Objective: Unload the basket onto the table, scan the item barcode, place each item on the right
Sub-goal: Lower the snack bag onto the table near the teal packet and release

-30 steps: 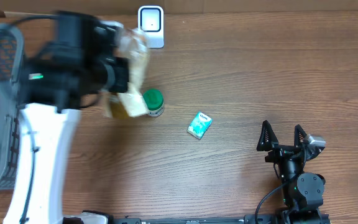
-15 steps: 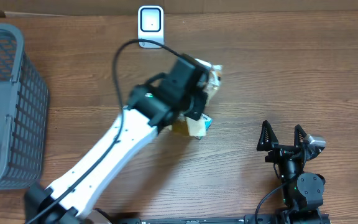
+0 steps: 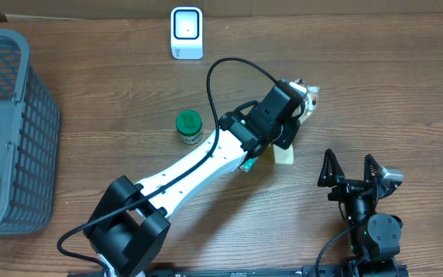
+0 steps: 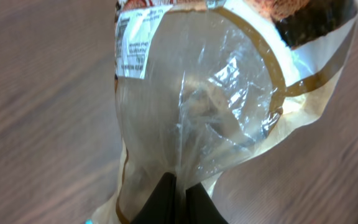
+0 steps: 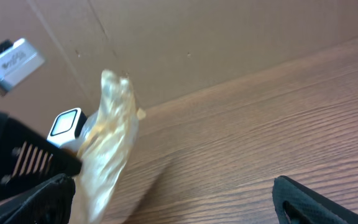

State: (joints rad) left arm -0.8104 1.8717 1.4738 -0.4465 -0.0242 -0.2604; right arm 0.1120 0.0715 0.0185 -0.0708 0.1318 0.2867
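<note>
Inspector: Status of the left gripper [image 4: 179, 190]?

Crew: We find it clenched on the clear film of the bag [image 4: 204, 106], both fingers pinched together on a fold by the brown-trimmed edge.

Inspector: Location of the bag?

Crew: We place it right of centre over the desk [image 3: 406, 77], between the green-lidded jar [image 3: 188, 127] and the right gripper [image 3: 349, 159]. We cannot tell whether its lower edge touches the wood. The white scanner [image 3: 186, 32] stands at the far edge, well apart from it.

Inspector: Markings?

Crew: We note a white printed label [image 4: 135, 53] on the bag, at the upper left of the left wrist view. The print is too small for us to read.

Inspector: Right gripper?

Crew: We record it released, jaws spread wide, grasping nothing. A teal packet [image 3: 247, 163] shows partly under the left arm, and a grey basket [image 3: 41, 115] sits at the left.
</note>
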